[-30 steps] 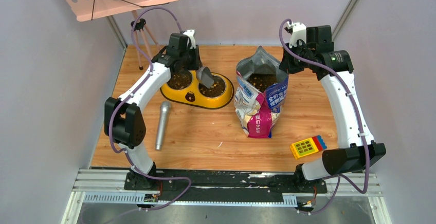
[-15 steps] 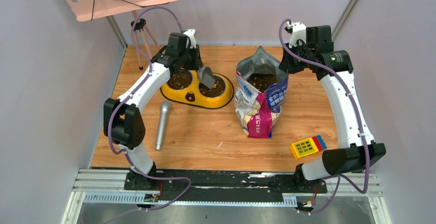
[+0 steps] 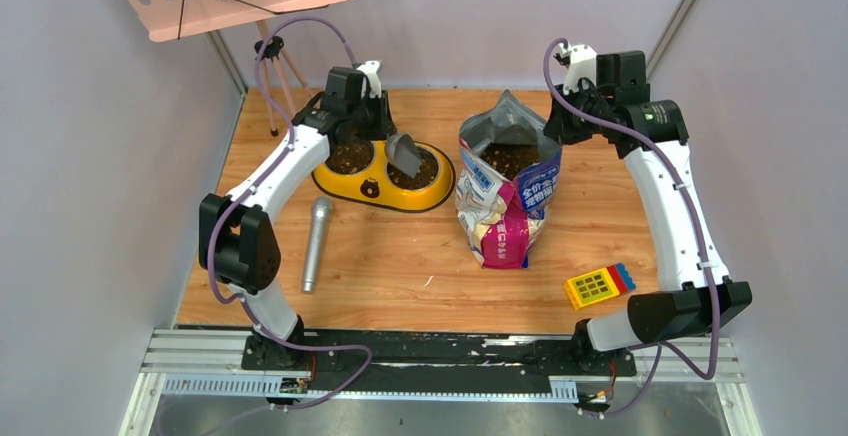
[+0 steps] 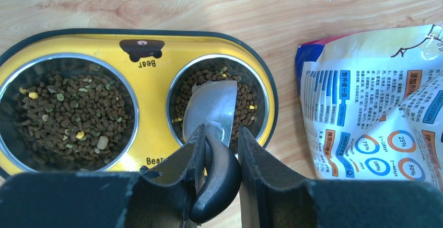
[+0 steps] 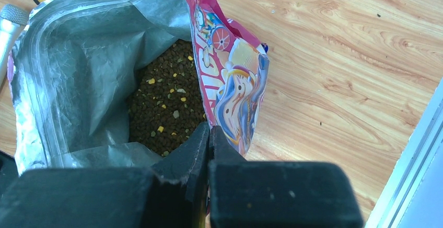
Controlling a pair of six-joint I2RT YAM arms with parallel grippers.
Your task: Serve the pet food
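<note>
Pet food (image 4: 73,107) in yellow feeder (image 4: 154,128), just beyond left claw (image 4: 222,134) gripping scoop (image 4: 211,105).

The bag (image 3: 508,196) looks glossy, scoop (image 4: 211,105) metal, feeder (image 4: 151,118) perhaps plastic.

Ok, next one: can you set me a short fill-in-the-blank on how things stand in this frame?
1. The left gripper has its jaws clamped on the black handle of the metal ____, which is tipped over one bowl of the yellow feeder.
2. The right gripper has its jaws shut on the rim of the open ____.
3. The feeder has ____ bowls, both holding pet food.

Missing words: scoop; bag; two.
</note>
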